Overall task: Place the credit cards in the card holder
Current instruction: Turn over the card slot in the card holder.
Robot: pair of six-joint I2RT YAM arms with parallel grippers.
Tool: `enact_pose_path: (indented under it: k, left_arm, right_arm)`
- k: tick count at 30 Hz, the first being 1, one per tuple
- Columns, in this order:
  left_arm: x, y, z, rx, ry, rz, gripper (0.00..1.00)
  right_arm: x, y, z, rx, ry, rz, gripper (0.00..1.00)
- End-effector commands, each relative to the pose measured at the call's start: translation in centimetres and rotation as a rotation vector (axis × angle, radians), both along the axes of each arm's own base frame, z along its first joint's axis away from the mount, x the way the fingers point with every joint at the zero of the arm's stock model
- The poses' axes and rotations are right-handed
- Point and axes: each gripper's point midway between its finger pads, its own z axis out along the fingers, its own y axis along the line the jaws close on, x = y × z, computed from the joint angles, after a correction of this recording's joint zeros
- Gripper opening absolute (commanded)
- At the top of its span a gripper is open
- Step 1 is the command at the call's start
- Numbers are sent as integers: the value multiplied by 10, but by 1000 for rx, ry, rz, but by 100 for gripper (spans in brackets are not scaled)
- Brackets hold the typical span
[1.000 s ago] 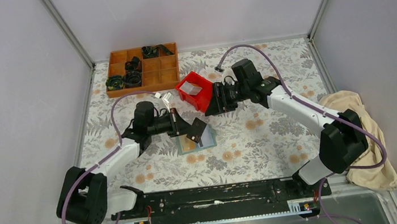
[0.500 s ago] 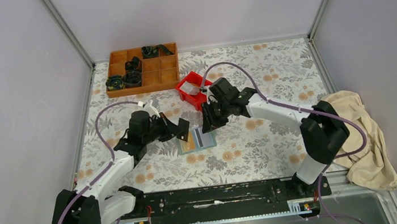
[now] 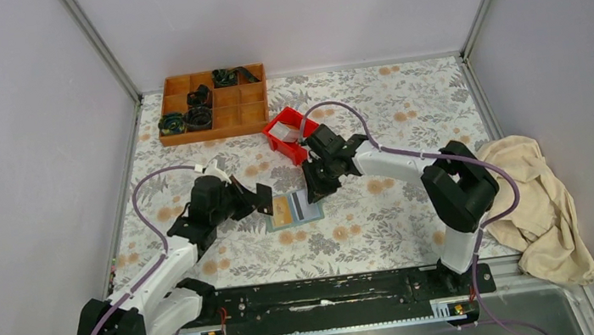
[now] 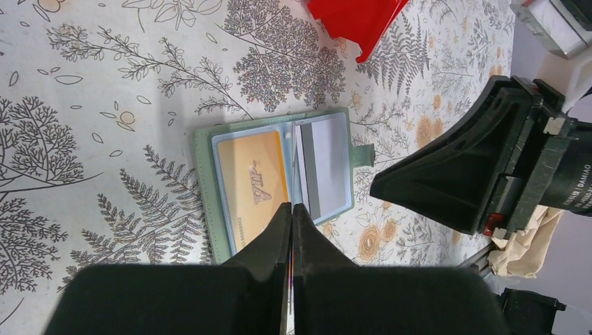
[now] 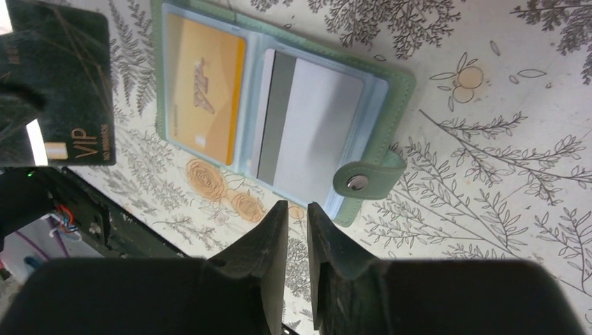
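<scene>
2 credit cards (image 5: 202,91) pocketed in open card holder (image 5: 380,167) on surface (image 5: 489,209) | left gripper (image 4: 291,209) jaws pinch dark grey card (image 5: 63,91) just beside it | right gripper (image 5: 297,209) jaws slightly apart, empty | steady holder, feed card edge-first

This is a robot test cell in a lab: plain pale-grey panel walls (image 3: 15,125) in aluminium corner posts (image 3: 99,46) box in a table under a floral-printed cloth (image 3: 405,103). The white-and-black left robot arm (image 3: 160,265) and right robot arm (image 3: 395,160) are bolted to a black metal rail (image 3: 326,292) at its near edge.
</scene>
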Motion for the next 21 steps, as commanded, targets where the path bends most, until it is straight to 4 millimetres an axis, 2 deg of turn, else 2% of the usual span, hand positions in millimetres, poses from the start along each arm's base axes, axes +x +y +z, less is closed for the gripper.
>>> enact_pose_path:
  k: [1,10,21]
  left_arm:
    - [6,2,0,-3,-7,23,0]
    - [4,15,-10,44,17,86,0]
    - [-1,15,-16,30,38,87,0]
  right_arm:
    - [10,2,0,-40,-37,-5,23]
    - [12,0,-11,-70,-25,1,23]
    - [11,-4,-23,-101,-13,-6,23]
